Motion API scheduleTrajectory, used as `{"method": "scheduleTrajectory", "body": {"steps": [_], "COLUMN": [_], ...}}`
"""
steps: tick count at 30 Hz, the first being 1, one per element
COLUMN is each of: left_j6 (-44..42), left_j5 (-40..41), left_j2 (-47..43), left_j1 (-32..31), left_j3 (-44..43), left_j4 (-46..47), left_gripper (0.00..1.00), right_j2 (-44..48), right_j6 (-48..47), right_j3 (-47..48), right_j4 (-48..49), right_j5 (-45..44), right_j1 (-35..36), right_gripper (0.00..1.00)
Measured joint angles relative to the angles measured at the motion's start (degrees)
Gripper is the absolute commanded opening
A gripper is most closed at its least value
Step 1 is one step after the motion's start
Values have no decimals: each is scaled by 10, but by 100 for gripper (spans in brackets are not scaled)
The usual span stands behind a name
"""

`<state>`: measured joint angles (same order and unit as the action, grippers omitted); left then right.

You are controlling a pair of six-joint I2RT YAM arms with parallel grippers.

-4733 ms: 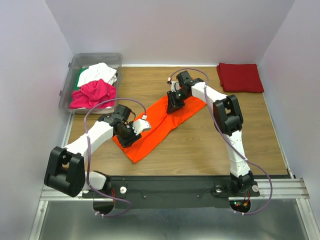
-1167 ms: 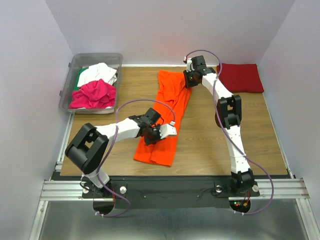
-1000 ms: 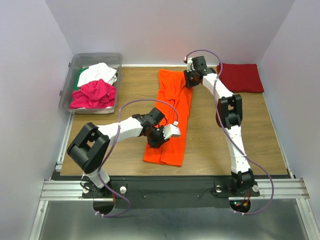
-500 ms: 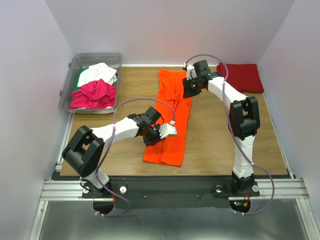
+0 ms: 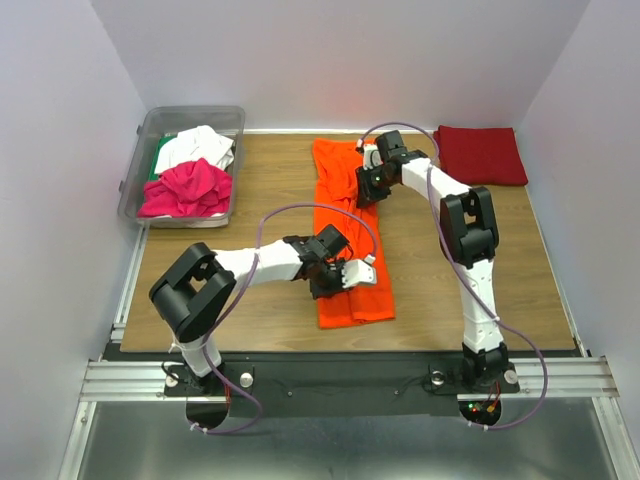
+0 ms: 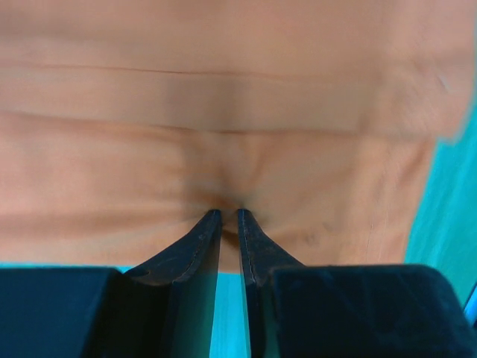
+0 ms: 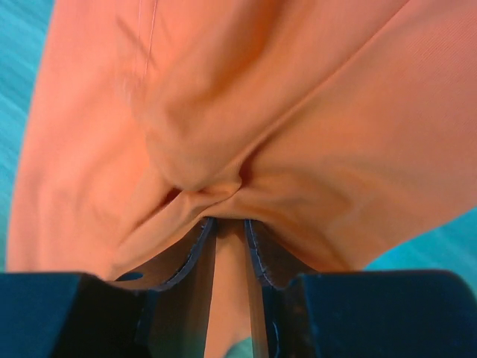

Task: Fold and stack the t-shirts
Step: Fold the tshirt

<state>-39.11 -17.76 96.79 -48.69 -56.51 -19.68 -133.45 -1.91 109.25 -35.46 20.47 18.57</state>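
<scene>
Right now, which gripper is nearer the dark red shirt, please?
Right. The right gripper is just left of the dark red shirt; left gripper sits far toward the front.

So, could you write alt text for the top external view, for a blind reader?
An orange t-shirt lies as a long strip on a table, touched by the left gripper near its near end and the right gripper near its far end. A folded dark red t-shirt lies far right; a clear bin holding more t-shirts stands far left.
</scene>
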Motion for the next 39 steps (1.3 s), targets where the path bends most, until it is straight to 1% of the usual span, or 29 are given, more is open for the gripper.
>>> {"method": "scheduleTrajectory", "body": {"steps": [3,5,6,7,9,12,13,15,17,19,21,22,24,26,29,31,34,39], "left_j6": [9,12,12,13,13,12,12,12,10,8,5,3,-5,-18,-40,-58,-76,-78], "left_j5": [-17,-23,-26,-28,-34,-49,-55,-69,-81,-90,-97,-101,-104,-107,-108,-108,-108,-107], "left_j2": [16,16,14,13,-4,-67,-90,-145,-191,-227,-247,-252,-259,-265,-286,-316,-335,-306], "left_j1": [-21,-24,-23,-22,-20,-17,-17,-17,-17,-17,-19,-21,-28,-33,-39,-45,-61,-80], "left_j3": [-16,-16,-16,-15,-5,12,16,18,24,39,58,69,97,124,167,199,221,223], "left_j4": [14,16,13,9,-8,-56,-64,-77,-75,-70,-70,-66,-59,-52,-40,-29,-9,41], "left_gripper": [27,30,32,34,36,40,41,42,44,45,46,47,54,56,59,59,59,59], "right_j2": [-11,-9,3,16,50,143,196,264,357,429,480,511,544,567,593,622,674,722], "right_j6": [0,0,-3,-7,-18,-43,-61,-89,-124,-161,-193,-212,-238,-265,-303,-335,-379,-451], "right_j3": [21,19,2,-12,-49,-118,-144,-177,-222,-272,-327,-374,-447,-512,-582,-625,-673,-730], "right_j4": [0,-1,0,-2,-7,-33,-39,-46,-53,-56,-62,-69,-74,-85,-95,-81,-64,-25], "right_j5": [-5,-5,-4,-3,-2,9,14,24,37,47,52,53,54,55,55,52,48,49], "right_j1": [0,0,0,2,2,2,2,2,2,6,13,25,52,81,116,130,158,191], "right_gripper": [33,38,40,49,51,51,50,46,41,39,39,39,43,49,52,52,50,49]}}
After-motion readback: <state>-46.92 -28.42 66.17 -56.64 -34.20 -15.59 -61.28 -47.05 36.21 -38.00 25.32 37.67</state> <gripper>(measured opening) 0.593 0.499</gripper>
